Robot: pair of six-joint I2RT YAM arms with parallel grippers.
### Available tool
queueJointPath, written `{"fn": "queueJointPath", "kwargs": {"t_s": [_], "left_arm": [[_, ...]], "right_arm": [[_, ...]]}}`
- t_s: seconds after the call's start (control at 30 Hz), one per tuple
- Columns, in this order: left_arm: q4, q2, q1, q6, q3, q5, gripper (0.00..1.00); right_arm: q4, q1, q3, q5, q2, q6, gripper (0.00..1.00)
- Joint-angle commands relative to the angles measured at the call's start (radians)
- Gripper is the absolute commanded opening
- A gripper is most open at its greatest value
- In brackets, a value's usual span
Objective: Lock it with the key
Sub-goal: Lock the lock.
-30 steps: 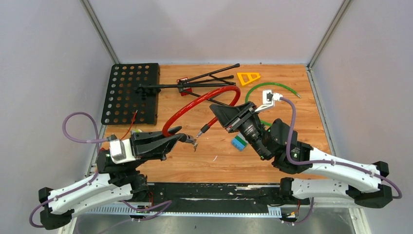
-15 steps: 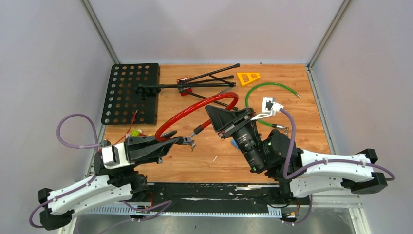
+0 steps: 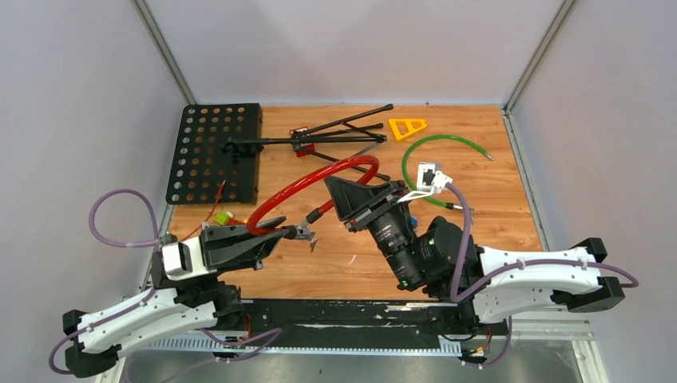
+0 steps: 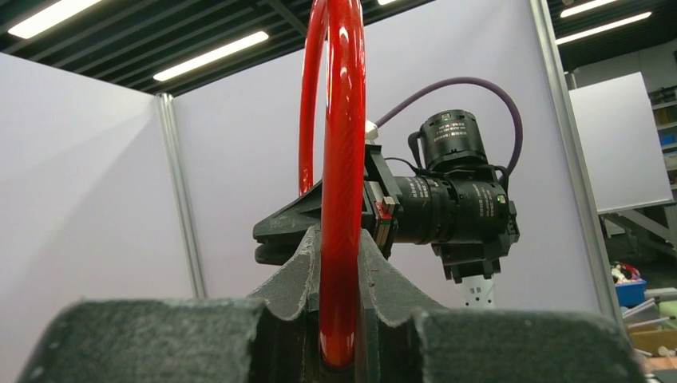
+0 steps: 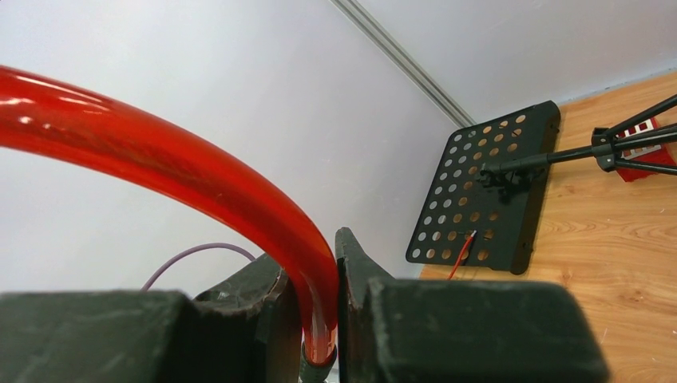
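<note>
A red cable lock (image 3: 319, 171) arcs above the wooden table, held between both arms. My left gripper (image 3: 281, 230) is shut on one stretch of the red cable (image 4: 343, 159), which stands upright between its pads (image 4: 307, 263). My right gripper (image 3: 339, 199) is shut on the red cable (image 5: 160, 159) close to its grey-capped end (image 5: 319, 359). A small metal key (image 3: 308, 234) dangles at the left gripper's tip, just below the cable's free end (image 3: 314, 215). In the left wrist view the right gripper (image 4: 319, 227) sits right behind the cable.
A black perforated music-stand plate (image 3: 214, 152) and its folded legs (image 3: 335, 132) lie at the back left. A yellow triangle (image 3: 407, 127) and a green cable (image 3: 431, 152) lie at the back right. A small yellow-green piece (image 3: 223, 216) sits by the left arm.
Both arms have drawn left and toward the near edge, carrying the red cable with them. The right arm now covers the blue block. Both grips are unchanged.
</note>
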Motion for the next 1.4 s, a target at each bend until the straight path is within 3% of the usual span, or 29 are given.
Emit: {"fn": "queueJointPath", "kwargs": {"t_s": [0.0, 0.97, 1.37], "left_arm": [[0.057, -0.023, -0.001, 0.03, 0.001, 0.006, 0.0], [0.083, 0.032, -0.001, 0.004, 0.009, 0.006, 0.0], [0.081, 0.037, -0.001, 0.018, 0.016, -0.085, 0.0]], "right_arm": [[0.082, 0.016, 0.047, 0.028, 0.002, -0.003, 0.0], [0.089, 0.034, 0.025, 0.123, 0.029, -0.009, 0.0], [-0.089, 0.034, 0.023, 0.116, 0.045, 0.187, 0.0]]}}
